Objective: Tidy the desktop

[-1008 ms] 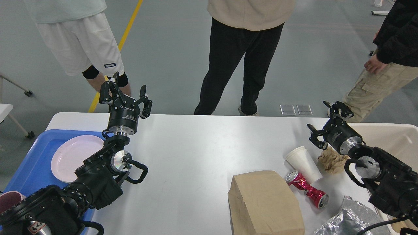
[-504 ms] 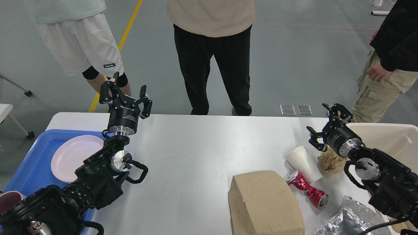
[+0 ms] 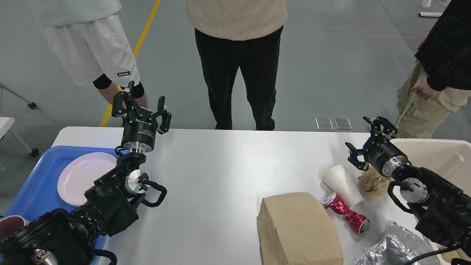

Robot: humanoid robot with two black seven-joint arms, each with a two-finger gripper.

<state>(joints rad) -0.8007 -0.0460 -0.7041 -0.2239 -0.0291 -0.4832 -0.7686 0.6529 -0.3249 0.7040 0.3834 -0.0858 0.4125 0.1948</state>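
The desktop (image 3: 220, 173) is a wide white table filling the lower view. On its right side lie a brown paper bag (image 3: 298, 228), stacked white paper cups (image 3: 342, 184) tipped on their side, a crushed red can (image 3: 347, 215), a crumpled brown paper wad (image 3: 373, 182) and a silver foil bag (image 3: 393, 246). My left gripper (image 3: 141, 105) is raised over the table's far left edge, open and empty. Just above the paper wad, my right gripper (image 3: 369, 141) is open and holds nothing.
A blue tray (image 3: 36, 184) at the left holds a pink plate (image 3: 82, 176) and a dark red cup (image 3: 9, 224). A beige bin (image 3: 441, 154) stands at the right. Three people stand beyond the far edge.
The middle person stepped left and the person at the right shifted. My right gripper did not move. My left arm stayed still.
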